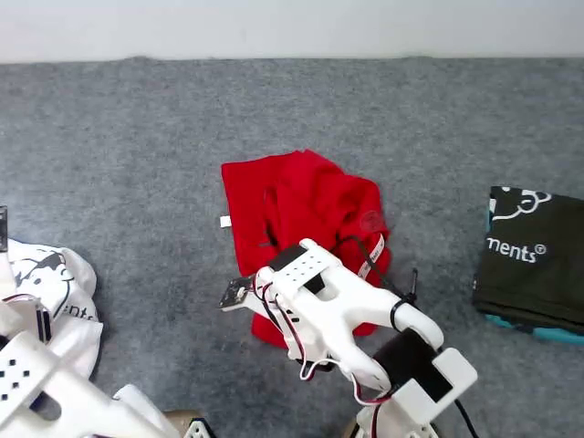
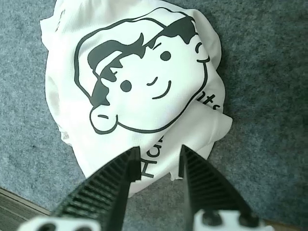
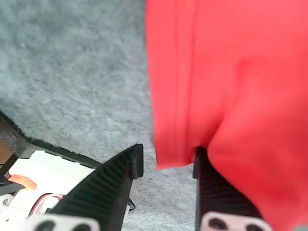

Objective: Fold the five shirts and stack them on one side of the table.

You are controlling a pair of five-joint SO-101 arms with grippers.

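Right fingers (image 3: 118,175) stand apart at the red shirt (image 1: 310,201)'s near edge; your left fingers (image 2: 118,175) hang apart over the white shirt (image 2: 139,72), near left on the tabletop (image 1: 137,137).

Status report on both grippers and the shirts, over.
Left gripper open, above white shirt. Right gripper open, red shirt edge between the jaws. Red shirt crumpled, not yet folded. Folded dark shirt lies apart, at table's side.

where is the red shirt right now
In the high view the red shirt lies crumpled mid-table, between the white shirt at the left edge and the dark folded stack at the right.
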